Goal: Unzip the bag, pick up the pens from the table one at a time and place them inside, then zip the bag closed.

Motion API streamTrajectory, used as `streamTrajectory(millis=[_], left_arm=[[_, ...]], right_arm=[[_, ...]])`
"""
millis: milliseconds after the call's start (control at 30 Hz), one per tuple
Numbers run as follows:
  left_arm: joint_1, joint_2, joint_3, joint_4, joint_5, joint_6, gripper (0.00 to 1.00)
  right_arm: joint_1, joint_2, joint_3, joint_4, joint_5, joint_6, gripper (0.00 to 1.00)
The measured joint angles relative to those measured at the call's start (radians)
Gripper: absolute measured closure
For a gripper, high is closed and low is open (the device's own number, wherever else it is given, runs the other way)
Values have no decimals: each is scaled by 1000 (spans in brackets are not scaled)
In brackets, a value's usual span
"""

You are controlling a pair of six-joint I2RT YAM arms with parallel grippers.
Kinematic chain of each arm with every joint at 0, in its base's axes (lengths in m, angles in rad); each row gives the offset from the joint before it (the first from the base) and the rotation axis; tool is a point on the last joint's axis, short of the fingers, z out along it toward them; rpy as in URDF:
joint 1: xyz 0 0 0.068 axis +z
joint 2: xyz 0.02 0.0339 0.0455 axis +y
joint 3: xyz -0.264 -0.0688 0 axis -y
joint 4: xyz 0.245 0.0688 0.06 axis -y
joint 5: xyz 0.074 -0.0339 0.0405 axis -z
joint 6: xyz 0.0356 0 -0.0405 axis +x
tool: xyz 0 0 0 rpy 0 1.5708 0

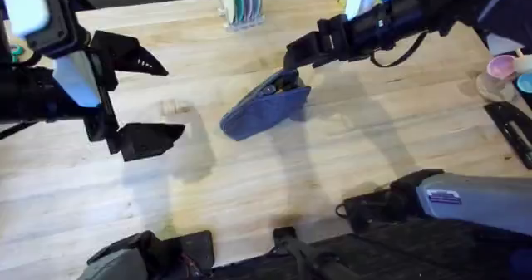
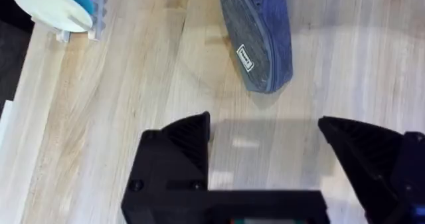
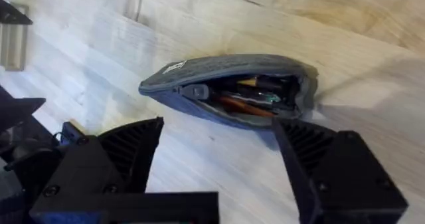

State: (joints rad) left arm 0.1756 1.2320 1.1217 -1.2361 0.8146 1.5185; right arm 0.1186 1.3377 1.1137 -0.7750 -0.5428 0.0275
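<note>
A: Right end effector [image 1: 293,60] is hovering just past the bag's [image 1: 264,108] open end, fingers spread wide, nothing in them. Confirm?

B: Confirmed on my wrist feed. Fingers [image 3: 126,147] apart, bag [image 3: 232,91] sits between and beyond them, no contact.

A: Bag state?

B: Standing upright on the table [image 1: 249,189], roughly mid-table. Zipper is open over most of its length, and I can see pens [image 3: 249,98] inside: dark barrels, one reddish-orange.

A: Left end effector?

B: Left end effector [image 1: 141,97] is well away from the bag, on the side opposite the right arm. Fingers wide apart, empty. From its wrist camera the bag's [image 2: 262,41] closed end with a small white label [image 2: 245,57] points toward it, bare table between.

A: Anything else near the bag?

B: Rack of plates [image 1: 241,2] beyond it, toward the far edge. Not touching.
</note>
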Motion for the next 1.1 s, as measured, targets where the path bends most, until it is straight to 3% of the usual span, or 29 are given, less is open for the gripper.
streamTrajectory(millis=[567,1100], left_arm=[[0,0,0,0,0,0,7],[0,0,0,0,0,0,8]], right_arm=[[-30,142,0,20,-153,-37,5],[-30,148,0,63,-162,-59,5]])
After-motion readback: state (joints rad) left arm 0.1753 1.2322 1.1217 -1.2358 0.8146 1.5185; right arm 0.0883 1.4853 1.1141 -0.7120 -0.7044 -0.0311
